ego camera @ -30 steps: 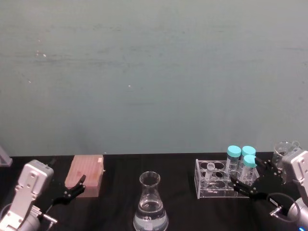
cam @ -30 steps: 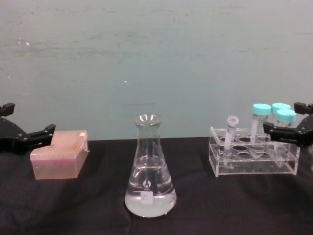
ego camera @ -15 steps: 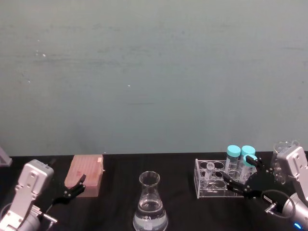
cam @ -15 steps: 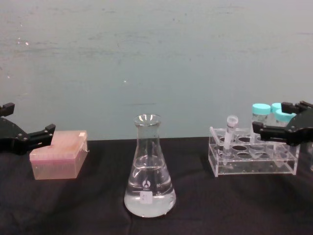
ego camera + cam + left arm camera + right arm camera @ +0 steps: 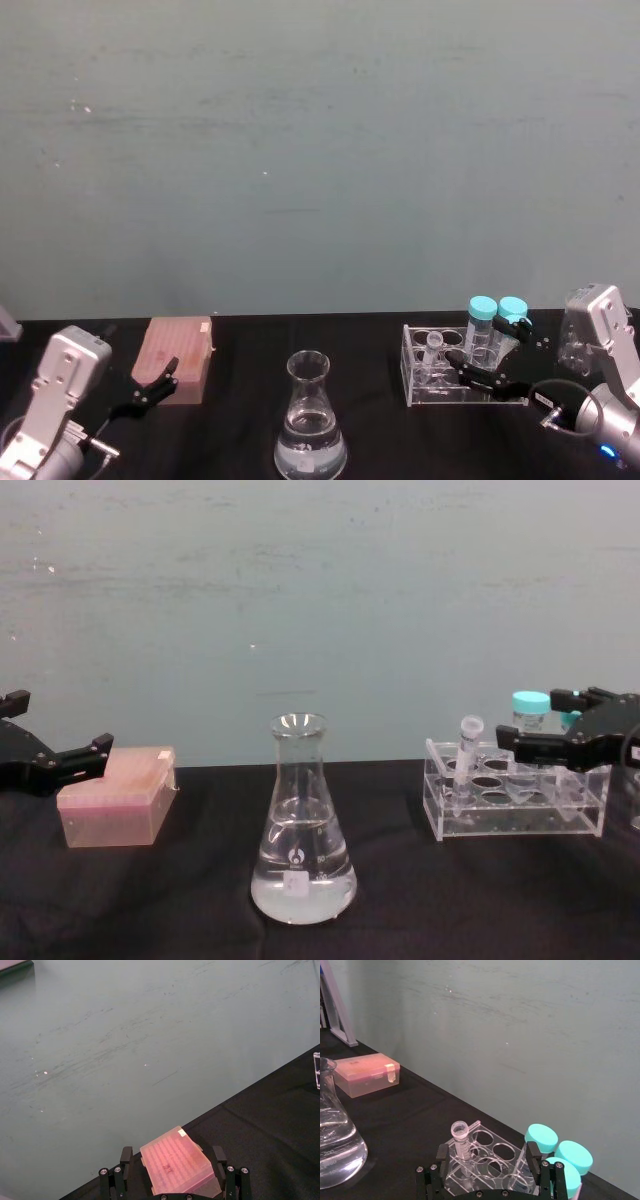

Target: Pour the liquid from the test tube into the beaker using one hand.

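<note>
Leftward travel is seen in the right gripper (image 5: 487, 1155), which has been brought slightly nearer to the rack's (image 5: 500, 815) left end, while everything else has been left where it was.

At the far left, the left gripper (image 5: 152, 388) is parked just beside the pink box (image 5: 110, 805), with its fingers spread wide and nothing held.

The beaker (image 5: 303, 850) is stood upright at the table's centre, well apart from the rack. Its mouth is open upward, presumably so that it can be poured into, and some clear liquid is already held in its base.

The test tube (image 5: 466, 755) is kept in a front hole at the rack's left end. Its long axis is near vertical and tipped slightly rightward at the top, with the open rim pointed up, so that its contents would be kept in. Whether liquid is inside cannot be told.

The right gripper's fingers are spread wide at the height of the tube's upper part. The tube is seen between them in the wrist view, not yet touched. A side grasp is judged to be in preparation.
</note>
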